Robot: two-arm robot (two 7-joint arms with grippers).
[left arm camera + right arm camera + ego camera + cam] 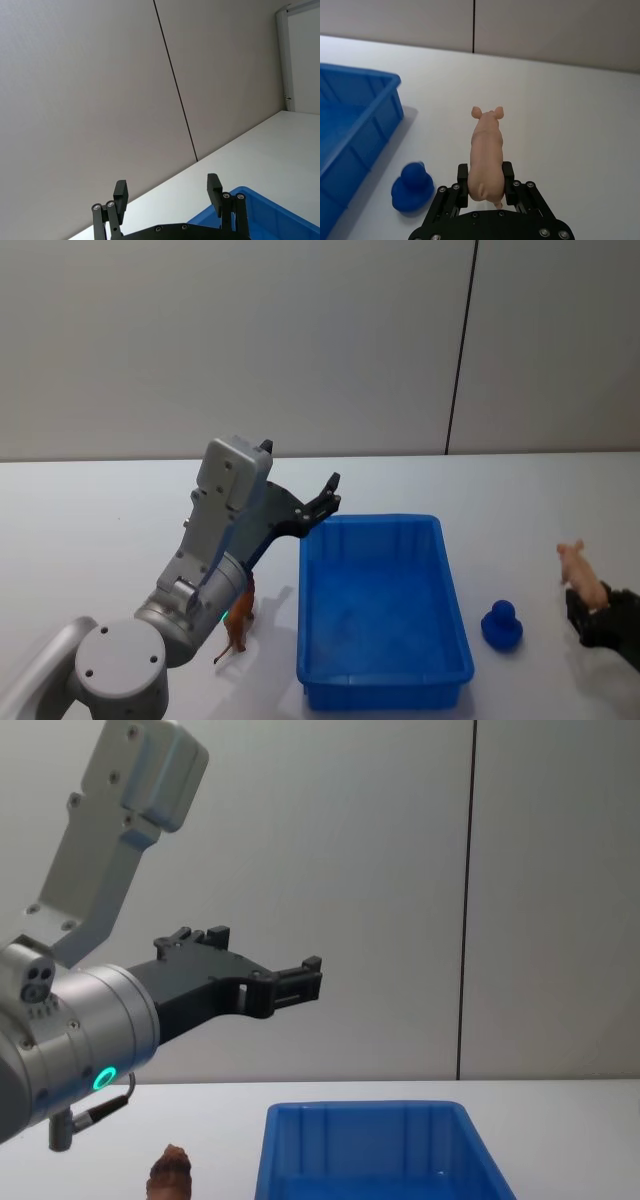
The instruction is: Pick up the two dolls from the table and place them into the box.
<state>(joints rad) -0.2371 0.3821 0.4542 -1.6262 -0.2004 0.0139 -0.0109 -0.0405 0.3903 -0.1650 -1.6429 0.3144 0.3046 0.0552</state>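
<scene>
A pink pig doll [486,145] is held up above the white table [100,530], to the right of the blue box [380,680]. My right gripper [485,179] is shut on its hind end; the same pig [581,571] and gripper [588,600] appear at the head view's right edge. A reddish-brown doll [238,625] stands on the table just left of the box, partly behind my left arm, and its top [170,1172] shows in the chest view. My left gripper [327,498] hangs open and empty, high above the box's far left corner [260,210], fingers [120,194] spread wide.
A small blue duck toy [501,625] sits on the table between the box and my right gripper, also seen near the box wall [350,150] as a blue duck [412,187]. The box interior [380,1160] holds nothing. A grey wall stands behind the table.
</scene>
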